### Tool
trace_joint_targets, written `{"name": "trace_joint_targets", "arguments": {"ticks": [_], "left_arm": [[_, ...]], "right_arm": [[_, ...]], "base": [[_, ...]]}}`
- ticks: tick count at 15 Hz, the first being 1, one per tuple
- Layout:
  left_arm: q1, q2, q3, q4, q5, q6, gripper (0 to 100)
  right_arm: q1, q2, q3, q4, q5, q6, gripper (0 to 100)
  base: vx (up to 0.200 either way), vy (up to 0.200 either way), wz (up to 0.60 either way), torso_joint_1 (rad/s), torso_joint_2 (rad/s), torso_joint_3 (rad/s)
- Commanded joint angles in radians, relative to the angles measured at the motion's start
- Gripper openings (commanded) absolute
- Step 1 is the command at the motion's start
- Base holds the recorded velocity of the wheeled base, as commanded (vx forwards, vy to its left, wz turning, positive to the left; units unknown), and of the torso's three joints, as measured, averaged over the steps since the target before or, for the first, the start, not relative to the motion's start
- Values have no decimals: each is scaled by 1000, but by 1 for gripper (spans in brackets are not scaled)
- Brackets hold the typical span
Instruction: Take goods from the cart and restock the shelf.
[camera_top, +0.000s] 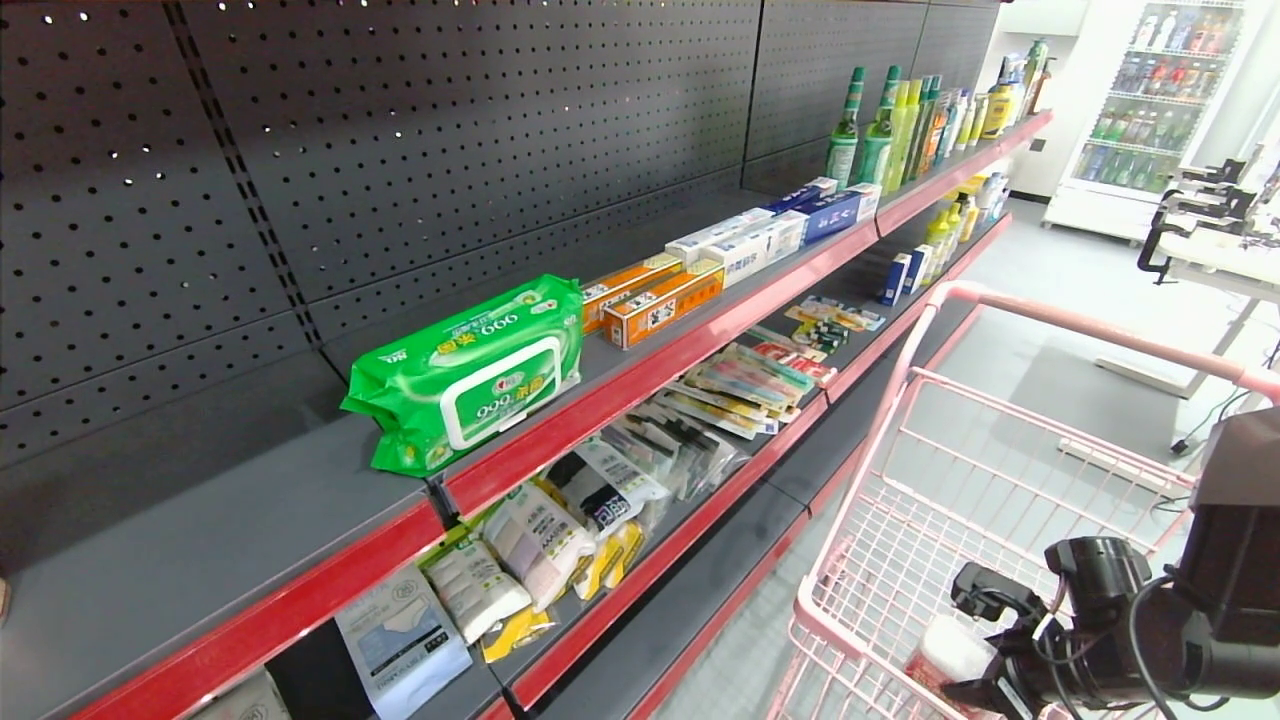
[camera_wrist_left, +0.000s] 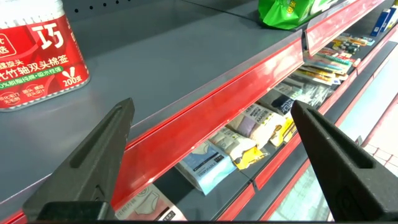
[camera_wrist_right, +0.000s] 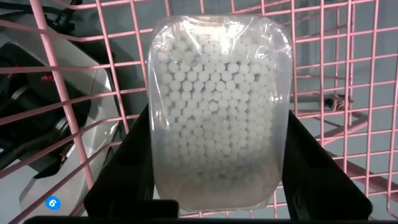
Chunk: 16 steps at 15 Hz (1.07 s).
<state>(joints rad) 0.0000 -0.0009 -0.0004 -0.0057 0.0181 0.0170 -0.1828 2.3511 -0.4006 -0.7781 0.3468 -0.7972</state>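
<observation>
We see a long dark shelf (camera_top: 250, 520) with red front edges running away to the right, its top board bare at the near end. Beside it stands a pink wire cart (camera_top: 1050, 325). A green pack of wipes (camera_top: 470, 375) lies on the top board, with orange boxes (camera_top: 665, 305) just beyond it. Our left end effector (camera_wrist_left: 211, 106) hovers at the shelf's front edge, its fingers spread wide with nothing between them. Our right end effector (camera_wrist_right: 214, 134) is down inside the cart, its fingers closed against both sides of a clear tub of cotton swabs (camera_wrist_right: 217, 93). We cannot tell whether the tub touches the cart floor. A red-and-white labelled canister (camera_wrist_left: 37, 50) stands upright on the top board near the left end effector.
</observation>
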Motion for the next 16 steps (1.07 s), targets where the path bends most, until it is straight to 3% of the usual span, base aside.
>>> {"name": "trace_joint_targets", "arguments": {"ticks": [1, 5, 9, 16], "left_arm": [[0, 1, 0, 0, 0, 0, 100], [0, 1, 0, 0, 0, 0, 100], [0, 1, -1, 0, 0, -2, 100], [0, 1, 0, 1, 0, -5, 100]], "right_arm": [[2, 8, 3, -7, 0, 1, 0], [-1, -9, 2, -12, -5, 64, 0], [-4, -185, 3, -13, -55, 230, 0], [2, -455, 8, -1, -114, 385, 0]], "base": [[0, 0, 0, 0, 0, 0], [0, 0, 0, 0, 0, 0], [0, 0, 0, 0, 0, 0], [0, 0, 0, 0, 0, 0]]}}
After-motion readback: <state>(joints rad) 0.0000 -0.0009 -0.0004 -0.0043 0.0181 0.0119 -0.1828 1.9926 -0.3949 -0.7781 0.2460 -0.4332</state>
